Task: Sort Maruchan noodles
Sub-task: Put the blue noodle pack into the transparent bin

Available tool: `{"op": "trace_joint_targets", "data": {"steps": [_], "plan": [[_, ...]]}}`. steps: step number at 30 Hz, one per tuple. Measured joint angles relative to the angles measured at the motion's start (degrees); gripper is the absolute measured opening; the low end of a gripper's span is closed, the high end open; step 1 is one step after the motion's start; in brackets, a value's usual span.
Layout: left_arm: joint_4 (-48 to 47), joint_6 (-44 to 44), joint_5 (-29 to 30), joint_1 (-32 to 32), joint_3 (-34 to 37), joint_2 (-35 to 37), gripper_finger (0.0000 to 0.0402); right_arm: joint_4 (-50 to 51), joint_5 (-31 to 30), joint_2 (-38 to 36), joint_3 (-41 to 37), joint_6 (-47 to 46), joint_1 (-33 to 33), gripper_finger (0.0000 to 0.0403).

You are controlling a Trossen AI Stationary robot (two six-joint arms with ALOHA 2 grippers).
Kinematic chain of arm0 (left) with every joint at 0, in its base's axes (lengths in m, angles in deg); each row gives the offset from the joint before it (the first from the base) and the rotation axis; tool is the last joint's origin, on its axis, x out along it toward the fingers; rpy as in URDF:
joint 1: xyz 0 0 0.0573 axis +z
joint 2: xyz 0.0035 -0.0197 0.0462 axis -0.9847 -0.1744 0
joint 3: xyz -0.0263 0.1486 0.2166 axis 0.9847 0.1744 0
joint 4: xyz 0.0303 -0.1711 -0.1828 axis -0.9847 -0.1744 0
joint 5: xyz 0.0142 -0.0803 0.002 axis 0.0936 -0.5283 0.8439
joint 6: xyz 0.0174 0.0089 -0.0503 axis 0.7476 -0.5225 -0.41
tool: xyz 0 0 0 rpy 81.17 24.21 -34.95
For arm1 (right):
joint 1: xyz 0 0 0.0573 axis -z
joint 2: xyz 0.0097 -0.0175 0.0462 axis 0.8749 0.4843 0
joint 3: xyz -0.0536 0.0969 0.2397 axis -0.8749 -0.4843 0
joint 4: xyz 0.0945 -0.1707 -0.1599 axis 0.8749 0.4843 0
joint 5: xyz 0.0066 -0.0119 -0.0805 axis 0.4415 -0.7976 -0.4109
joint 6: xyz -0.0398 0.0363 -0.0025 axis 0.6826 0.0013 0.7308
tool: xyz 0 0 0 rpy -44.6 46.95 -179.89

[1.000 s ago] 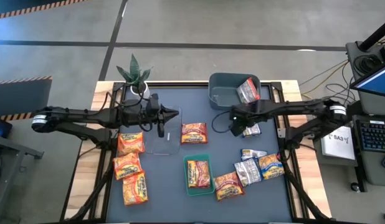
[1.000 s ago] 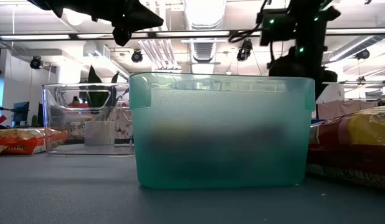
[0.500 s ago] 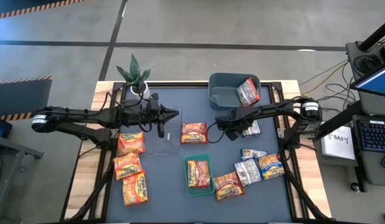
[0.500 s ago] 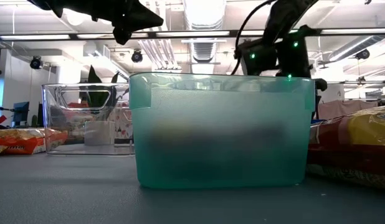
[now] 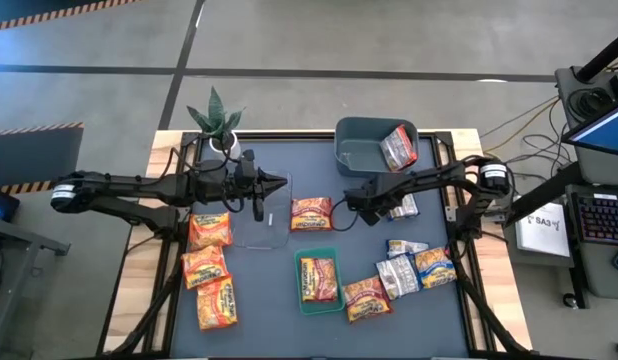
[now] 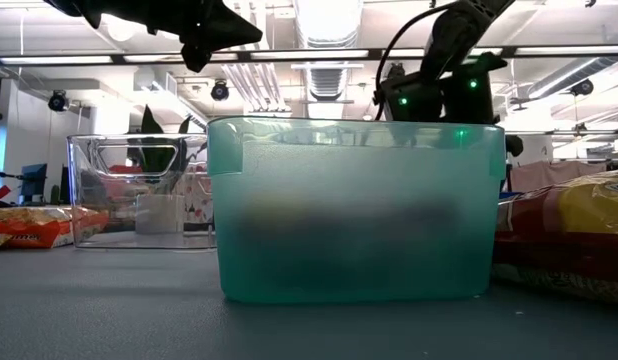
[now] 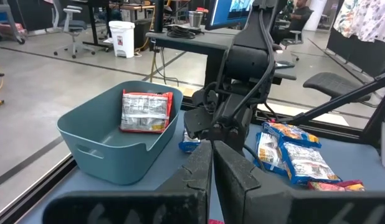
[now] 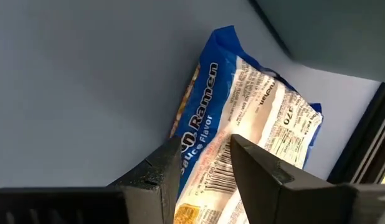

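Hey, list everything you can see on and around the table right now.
Orange packets: six, orange-red; three at the table's left, one mid-table, one in the tray, one beside it.
Blue and silver packets: four, right side.
Silver packet: one, in the bin.
Tray: one, green, centre.
Bin: one, grey-blue, upper right in the high view.
Clear box: one, left of centre.
Plant: one, green, upper left.
Left gripper: shut, over the clear box.
Right gripper: mid-table, a blue packet at it.

light: bright, even, from ceiling fixtures (image 6: pixel 319 30) | shadows: soft | blur: near teal bin (image 6: pixel 354 210) in low view
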Motion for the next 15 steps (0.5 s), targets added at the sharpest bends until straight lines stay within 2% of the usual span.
{"op": "trace_joint_targets", "data": {"steps": [4, 12, 15], "plan": [[0.02, 0.0, 0.0, 0.0, 0.01, 0.0, 0.0, -0.93, -0.66, -0.05, -0.73, -0.39, -0.04, 0.0105], [0.05, 0.0, 0.0, -0.02, 0.0, 0.0, 0.0, -1.04, -0.7, -0.13, -0.71, -0.08, -0.02, 0.0029], [0.09, 0.0, 0.0, -0.02, 0.0, 0.0, 0.0, -1.08, -0.69, -0.18, -0.71, 0.03, -0.36, 0.0014]]}}
